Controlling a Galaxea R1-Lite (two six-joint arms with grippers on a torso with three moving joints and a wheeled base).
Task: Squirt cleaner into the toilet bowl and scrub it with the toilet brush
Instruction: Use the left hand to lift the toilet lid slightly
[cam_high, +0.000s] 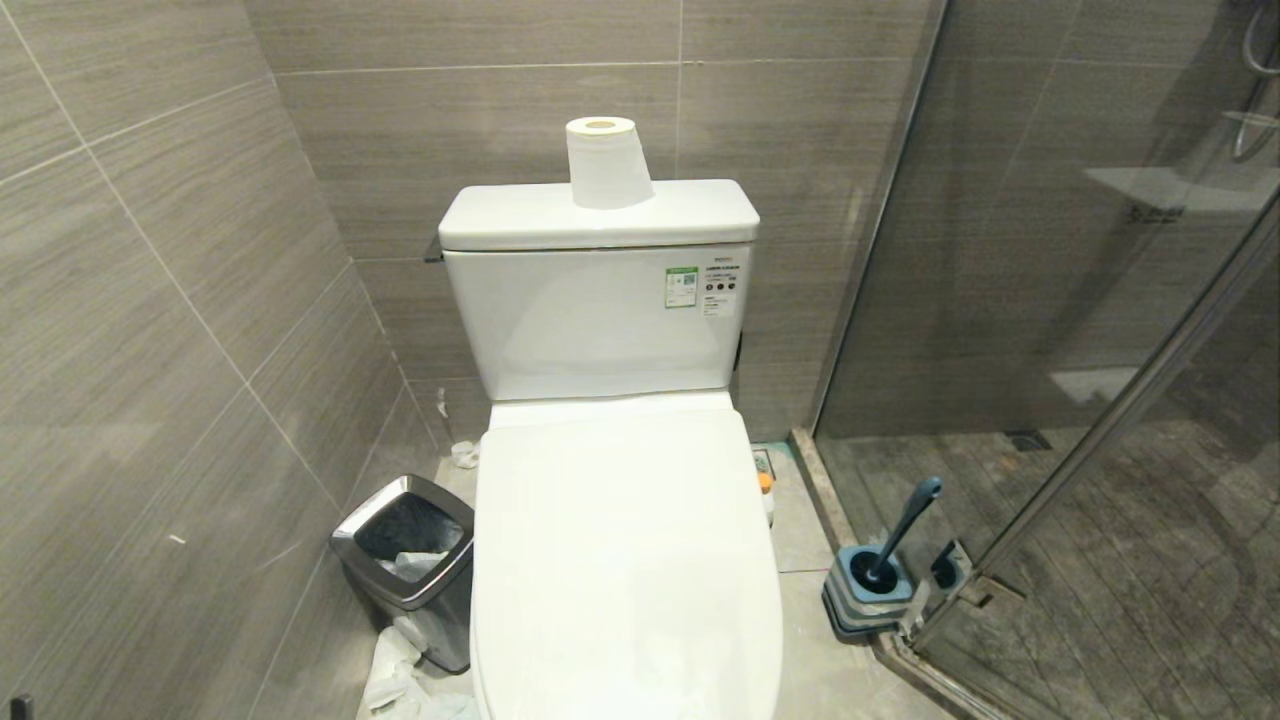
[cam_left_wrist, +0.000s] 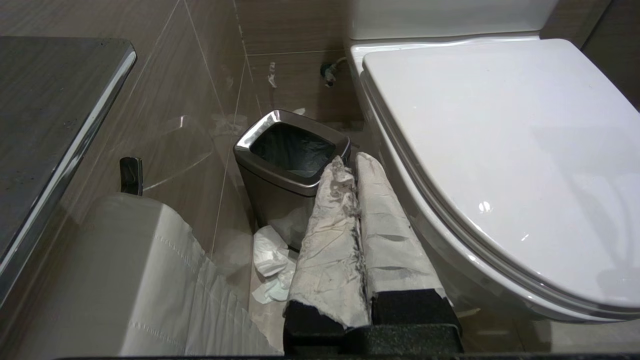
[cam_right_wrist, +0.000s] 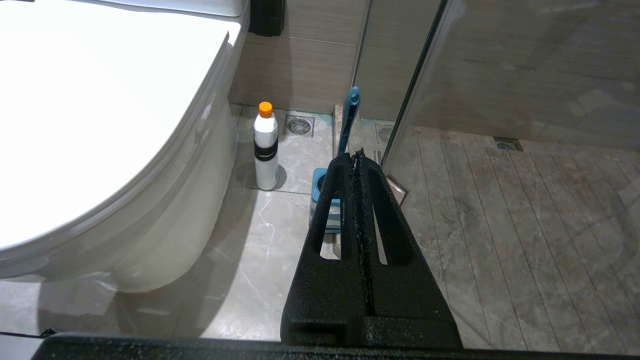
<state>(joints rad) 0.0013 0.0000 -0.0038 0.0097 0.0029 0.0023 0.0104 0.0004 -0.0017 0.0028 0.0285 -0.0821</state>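
A: Where are the grippers?
B: Nearest, left gripper and right gripper both clenched, empty.
A: And beyond?
B: The toilet bowl, lid down, centre; toilet brush in its holder, right. A paper roll tops the far tank.

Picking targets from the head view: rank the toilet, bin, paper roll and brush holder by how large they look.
1. toilet bowl
2. bin
3. brush holder, with its brush
4. paper roll, which sits farther back.
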